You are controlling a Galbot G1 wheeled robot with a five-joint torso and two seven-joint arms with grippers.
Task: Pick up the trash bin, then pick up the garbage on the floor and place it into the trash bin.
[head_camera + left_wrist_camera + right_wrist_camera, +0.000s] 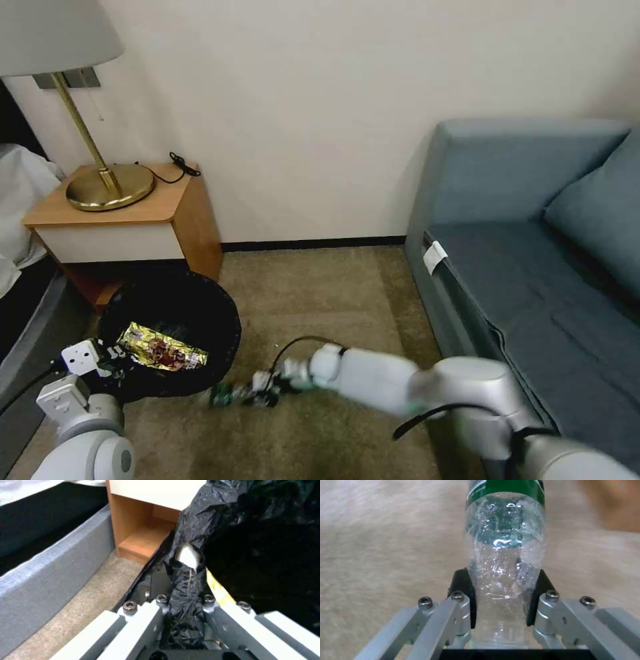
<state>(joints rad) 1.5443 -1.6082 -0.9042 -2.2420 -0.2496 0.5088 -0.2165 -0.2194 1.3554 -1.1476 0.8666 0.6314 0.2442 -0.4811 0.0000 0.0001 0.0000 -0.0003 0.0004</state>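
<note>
The trash bin (pixel 200 310), round and lined with a crinkly black bag, hangs at the lower left with a shiny gold snack wrapper (pixel 162 347) inside. My left gripper (pixel 110 357) is shut on its near rim; the left wrist view shows the black bag (pixel 186 585) pinched between the fingers (pixel 160 600). A clear bottle with a green label (pixel 505 555) sits between the black pads (pixel 463 590) of my right gripper (pixel 257 393), which is shut on it low over the carpet, just right of the bin. The bottle (pixel 223 395) points toward the bin.
A wooden nightstand (pixel 133 213) with a brass lamp (pixel 107 180) stands behind the bin. A blue-grey sofa (pixel 533 267) runs along the right. A bed frame edge (pixel 43 570) lies at the left. Beige carpet (pixel 320 293) spreads between them.
</note>
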